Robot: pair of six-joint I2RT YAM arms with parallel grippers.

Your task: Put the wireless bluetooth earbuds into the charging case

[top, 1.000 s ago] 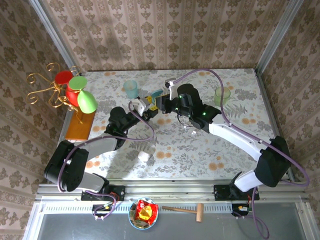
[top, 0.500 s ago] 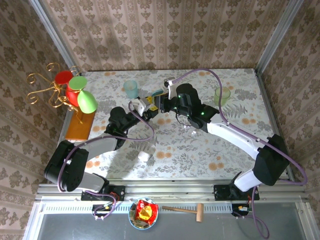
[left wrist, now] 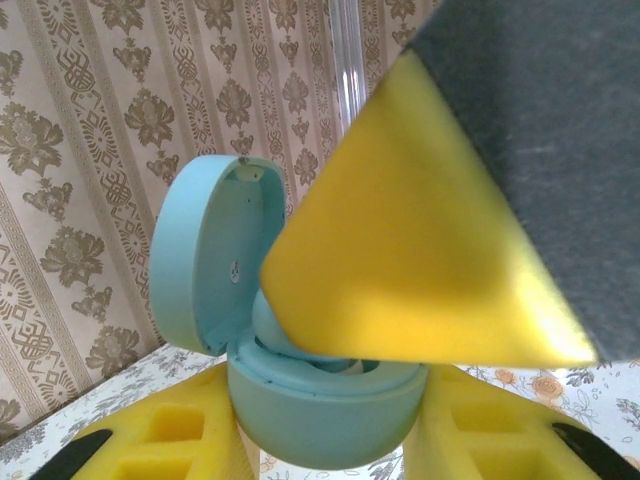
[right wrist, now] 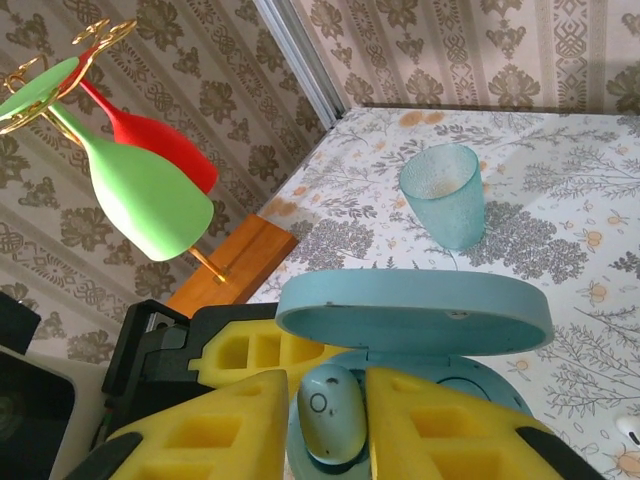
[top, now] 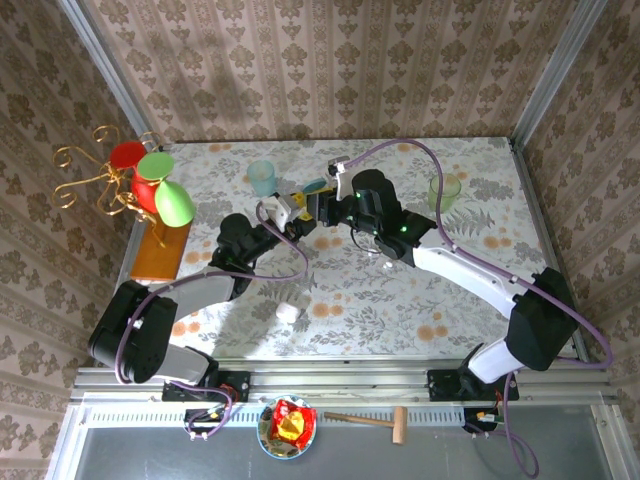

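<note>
The charging case (left wrist: 322,415) is held above the table (top: 470,300) by the left gripper (left wrist: 325,460), whose yellow pads (left wrist: 165,440) are closed against both sides of the light blue base. The lid (left wrist: 205,260) is hinged open and, in the left wrist view, stands upright at the left of the base. The right gripper (right wrist: 326,385) is positioned at the open case with its fingertips at the cavity. In the left wrist view, one of its yellow fingers (left wrist: 400,240) is seen crossing in front of the lid. One earbud (right wrist: 330,415) (pale, oval, with a small ring marked on its face) is located between the right gripper's fingers, at the mouth of the case and below the lid edge. The jaws are set narrowly apart, little wider than the earbud, and it cannot be told whether the earbud is pinched or merely flanked. A tiny whitish piece, apparently a second earbud (top: 388,267), is seen on the table beside the right arm, apart from the case. A teal cup (top: 262,178) is placed just beyond the left gripper, and a green cup (top: 444,190) stands toward the far right. A white rounded object (top: 289,312) lies near the table's near edge. A green glass (top: 172,203) and a red glass (top: 127,155) are hung on a gold rack (top: 85,172) over a wooden base (top: 160,252) at the left edge.
</note>
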